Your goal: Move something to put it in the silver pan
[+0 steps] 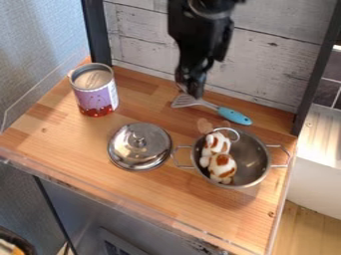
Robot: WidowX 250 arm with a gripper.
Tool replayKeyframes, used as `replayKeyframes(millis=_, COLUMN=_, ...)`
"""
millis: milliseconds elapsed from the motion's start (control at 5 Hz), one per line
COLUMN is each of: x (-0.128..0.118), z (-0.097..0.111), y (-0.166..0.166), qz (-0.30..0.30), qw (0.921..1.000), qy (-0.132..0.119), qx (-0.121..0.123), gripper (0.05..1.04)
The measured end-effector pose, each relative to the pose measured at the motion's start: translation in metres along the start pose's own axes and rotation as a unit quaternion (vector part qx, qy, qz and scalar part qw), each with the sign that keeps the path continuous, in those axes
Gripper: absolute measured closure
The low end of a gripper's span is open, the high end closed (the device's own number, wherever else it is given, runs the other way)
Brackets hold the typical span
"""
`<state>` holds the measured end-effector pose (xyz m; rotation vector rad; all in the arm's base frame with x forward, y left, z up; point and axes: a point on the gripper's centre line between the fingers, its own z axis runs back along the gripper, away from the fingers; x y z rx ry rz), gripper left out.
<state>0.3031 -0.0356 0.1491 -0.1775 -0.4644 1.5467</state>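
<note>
Brown-and-white toy already lies in the silver pan, against the side nearest the lid. It looks light and squashy, best pinched at its middle, though the rim crowds it. Near the spatula hangs the tool; I can't tell whether it's open or closed.

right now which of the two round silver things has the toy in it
The silver pan, with a loop handle on each side; the lid beside it has a knob on top.
</note>
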Motion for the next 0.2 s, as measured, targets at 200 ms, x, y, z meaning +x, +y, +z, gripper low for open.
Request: replayKeyframes(millis=200, x=0.0004, z=0.0015, y=-0.0007, qz=0.000, qw=1.0000, qy=0.001, qx=-0.002, gripper=0.083)
